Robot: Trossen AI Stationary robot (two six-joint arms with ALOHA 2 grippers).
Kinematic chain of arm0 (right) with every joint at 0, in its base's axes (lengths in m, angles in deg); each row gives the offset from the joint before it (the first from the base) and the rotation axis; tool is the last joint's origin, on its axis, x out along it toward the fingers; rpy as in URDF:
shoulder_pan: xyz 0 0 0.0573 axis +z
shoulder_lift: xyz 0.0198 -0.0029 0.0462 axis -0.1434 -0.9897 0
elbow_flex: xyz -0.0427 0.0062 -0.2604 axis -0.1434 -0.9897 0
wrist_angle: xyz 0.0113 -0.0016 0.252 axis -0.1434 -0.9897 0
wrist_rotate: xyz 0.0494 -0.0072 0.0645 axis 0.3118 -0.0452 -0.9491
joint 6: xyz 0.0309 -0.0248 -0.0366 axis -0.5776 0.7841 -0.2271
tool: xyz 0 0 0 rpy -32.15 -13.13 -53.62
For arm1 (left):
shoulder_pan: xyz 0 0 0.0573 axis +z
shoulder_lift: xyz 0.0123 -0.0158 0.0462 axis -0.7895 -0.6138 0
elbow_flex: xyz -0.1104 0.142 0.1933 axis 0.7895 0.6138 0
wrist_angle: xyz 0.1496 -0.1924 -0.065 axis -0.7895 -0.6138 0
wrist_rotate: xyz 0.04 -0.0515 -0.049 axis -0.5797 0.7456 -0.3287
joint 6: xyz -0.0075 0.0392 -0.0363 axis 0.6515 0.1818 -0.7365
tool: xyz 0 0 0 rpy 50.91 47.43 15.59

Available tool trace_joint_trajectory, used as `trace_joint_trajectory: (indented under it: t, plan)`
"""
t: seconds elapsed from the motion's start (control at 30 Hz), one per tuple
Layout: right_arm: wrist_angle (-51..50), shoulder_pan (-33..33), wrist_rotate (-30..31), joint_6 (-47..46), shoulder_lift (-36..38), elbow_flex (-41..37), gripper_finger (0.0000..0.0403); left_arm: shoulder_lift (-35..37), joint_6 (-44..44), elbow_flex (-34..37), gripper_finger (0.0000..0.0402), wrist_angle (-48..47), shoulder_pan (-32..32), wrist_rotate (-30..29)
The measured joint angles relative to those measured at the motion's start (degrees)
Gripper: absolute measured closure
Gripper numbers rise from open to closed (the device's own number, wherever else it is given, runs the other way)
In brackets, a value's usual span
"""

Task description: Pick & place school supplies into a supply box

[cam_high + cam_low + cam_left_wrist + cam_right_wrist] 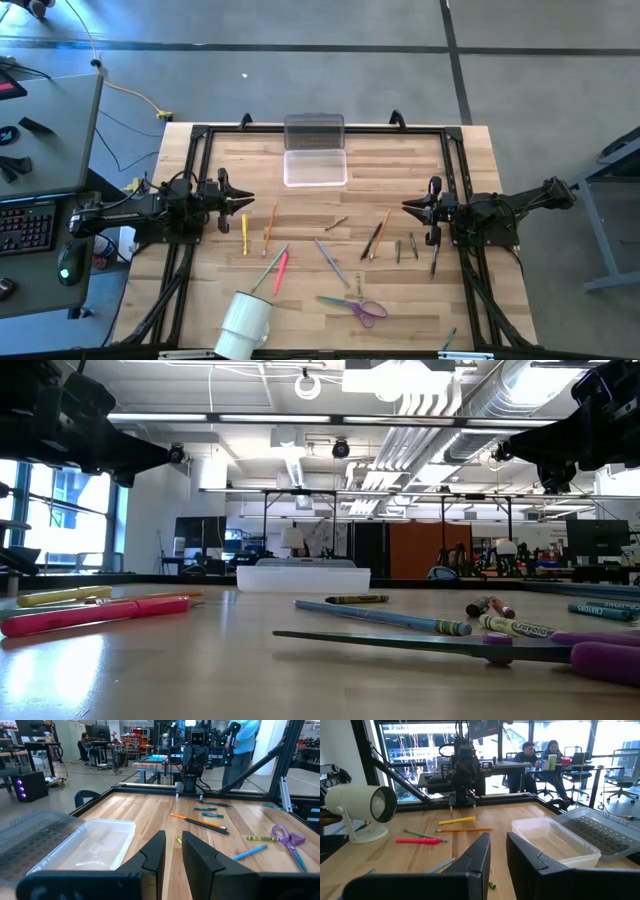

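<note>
Bare wood lies all around the open supply box [315,167], its lid [314,131] folded back behind; scattered pens [330,258], scissors [356,307] and a white lamp [243,324] clutter the tabletop nearer the front.

One supply box [315,167], one white lamp [245,322], one pair of scissors [357,306], roughly a dozen pens.

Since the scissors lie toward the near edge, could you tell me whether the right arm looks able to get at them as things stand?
Probably yes. The scissors lie flat on the table with open wood between them and the right gripper, which hangs open near the right side. Only a few loose pencils lie nearby, none on top.
</note>
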Motion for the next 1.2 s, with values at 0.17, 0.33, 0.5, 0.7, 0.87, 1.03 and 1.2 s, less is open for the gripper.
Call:
trace_joint_trajectory:
  t: [0.17, 0.33, 0.5, 0.7, 0.87, 1.03, 1.2]
  plan:
    - [0.0, 0.0, 0.0, 0.0, 0.0, 0.0, 0.0351, 0.0, 0.0, 0.0, 0.0305, 0.0, 0.0, 0.0]
    - [0.0, 0.0, 0.0, 0.0, 0.0, 0.0, 0.0356, 0.0, 0.0, 0.0, 0.0305, 0.0, 0.0, 0.0]
    - [0.0, 0.0, 0.0, 0.0, 0.0, 0.0, 0.0355, 0.0, 0.0, 0.0, 0.0305, 0.0, 0.0, 0.0]
    - [0.0, 0.0, 0.0, 0.0, 0.0, 0.0, 0.0351, 0.0, 0.0, 0.0, 0.0305, 0.0, 0.0, 0.0]
    - [0.0, 0.0, 0.0, 0.0, 0.0, 0.0, 0.0355, 0.0, 0.0, 0.0, 0.0305, 0.9, 0.0, -2.3]
    - [0.0, 0.0, 0.0, 0.0, 0.0, 0.0, 0.0355, 0.0, 0.0, 0.0, 0.0305, 0.4, 0.0, -1.7]
    - [0.0, 0.0, 0.0, 0.0, 0.0, 0.0, 0.035, 0.0, 0.0, 0.0, 0.0305, 0.4, 0.0, -1.5]
